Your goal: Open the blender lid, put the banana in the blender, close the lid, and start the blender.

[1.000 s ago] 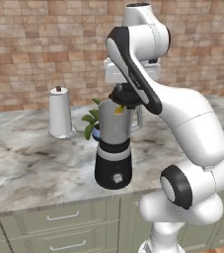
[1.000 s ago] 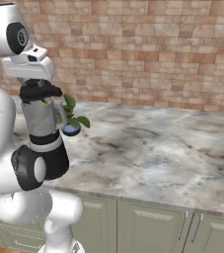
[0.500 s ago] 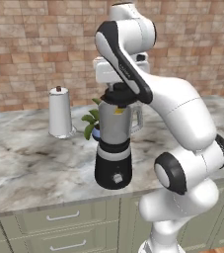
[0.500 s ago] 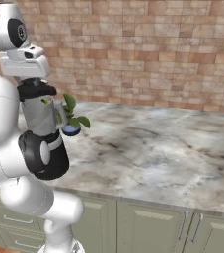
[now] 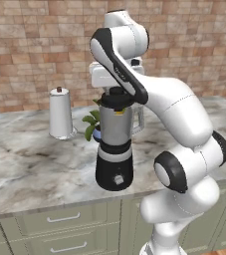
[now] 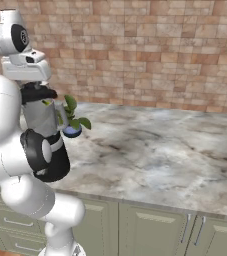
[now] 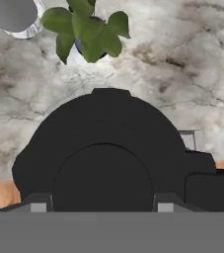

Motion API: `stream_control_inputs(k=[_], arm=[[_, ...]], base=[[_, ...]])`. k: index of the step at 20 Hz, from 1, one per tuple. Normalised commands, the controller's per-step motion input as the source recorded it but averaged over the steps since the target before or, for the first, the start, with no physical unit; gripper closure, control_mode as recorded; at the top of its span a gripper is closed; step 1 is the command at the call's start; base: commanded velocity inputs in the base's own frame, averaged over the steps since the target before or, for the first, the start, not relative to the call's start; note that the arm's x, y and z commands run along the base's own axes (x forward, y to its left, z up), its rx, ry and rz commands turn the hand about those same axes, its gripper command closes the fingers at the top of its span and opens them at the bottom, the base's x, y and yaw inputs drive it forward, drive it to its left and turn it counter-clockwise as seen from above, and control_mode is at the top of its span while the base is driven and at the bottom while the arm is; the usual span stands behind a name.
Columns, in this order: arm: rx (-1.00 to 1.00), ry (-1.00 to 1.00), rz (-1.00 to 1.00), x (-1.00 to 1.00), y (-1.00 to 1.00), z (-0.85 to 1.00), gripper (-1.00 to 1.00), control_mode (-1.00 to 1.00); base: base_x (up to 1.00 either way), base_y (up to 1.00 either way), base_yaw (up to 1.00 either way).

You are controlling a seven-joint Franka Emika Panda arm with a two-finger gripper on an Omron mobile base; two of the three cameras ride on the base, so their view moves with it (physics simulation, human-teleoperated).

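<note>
The jaws (image 7: 101,206) sit directly over the lid (image 7: 103,158); whether they grip it cannot be told. Since the earlier frame the arm has swung further left above the jar. Beneath them the blender (image 5: 115,144) stands upright on the bench (image 5: 30,164), lid on, handle pointing right; a plant (image 7: 86,32) lies beyond.

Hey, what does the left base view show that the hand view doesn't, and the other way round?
Left base view: the blender side-on, with its grey jar, handle, black base and front knob, plus the cabinet drawers and brick wall. Hand view: a straight-down look at the blender lid and its raised central knob. Shared: the lid, the potted plant, the white roll and the marble counter.
</note>
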Motion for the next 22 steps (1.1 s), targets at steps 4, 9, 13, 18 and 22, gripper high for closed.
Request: stream_control_inputs(k=[4, 9, 13, 18, 22], arm=[[0.00, -0.03, 0.00, 0.28, 0.00, -0.16, 1.00, -1.00], [0.00, -0.02, 0.00, 0.31, 0.00, -0.22, 1.00, -1.00], [0.00, -0.02, 0.00, 0.21, 0.00, -0.21, 1.00, -1.00], [0.00, -0.04, 0.00, 0.20, 0.00, -0.15, 1.00, -1.00], [0.00, -0.10, 0.00, 0.29, 0.00, -0.09, 1.00, -1.00]], base=[[0.00, 0.00, 0.00], [0.00, 0.00, 0.00], [0.00, 0.00, 0.00], [0.00, 0.00, 0.00], [0.00, 0.00, 0.00]])
